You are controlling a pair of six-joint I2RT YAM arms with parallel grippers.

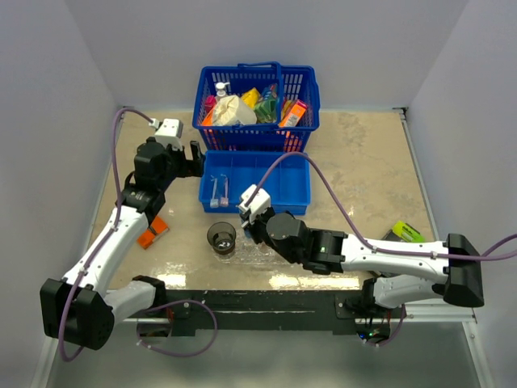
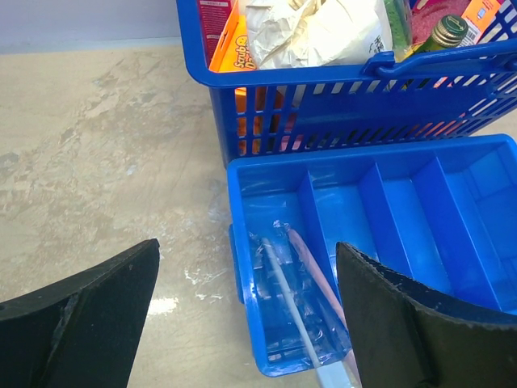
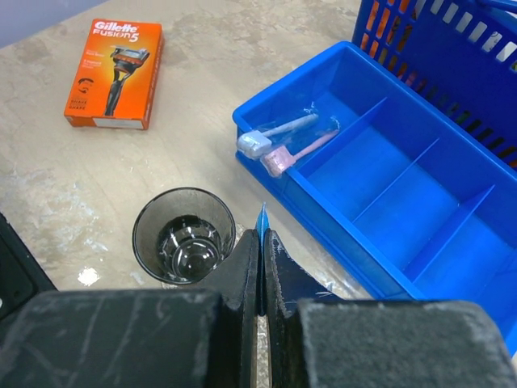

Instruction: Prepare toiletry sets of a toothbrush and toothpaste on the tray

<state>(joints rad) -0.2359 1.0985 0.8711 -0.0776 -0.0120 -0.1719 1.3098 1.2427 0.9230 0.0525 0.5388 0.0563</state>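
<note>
- Beige marbled tabletop point(image 1: 363, 162) in front of me, glossy patches near my bases.
- Blue slotted plastic handled basket point(image 1: 257, 137) at the far edge.
- Blue rectangular divided plastic bin point(image 1: 283, 194) just before the basket.
- Orange cardboard razor box point(image 3: 115, 74), lying flat on the left.
- Smoky clear cup point(image 3: 184, 242), upright, near the bin.
- Green packet point(image 1: 406, 232) on the right; contents unreadable.

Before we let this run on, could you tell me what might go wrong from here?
The right hand is shut on only a blue-edged sliver close beside the cup; the sliver might slip out, or a swing could tip the cup. The left hand hangs open just left of the bin compartment where two wrapped toothbrushes lie side by side; it might grab both or catch the bin wall.
</note>
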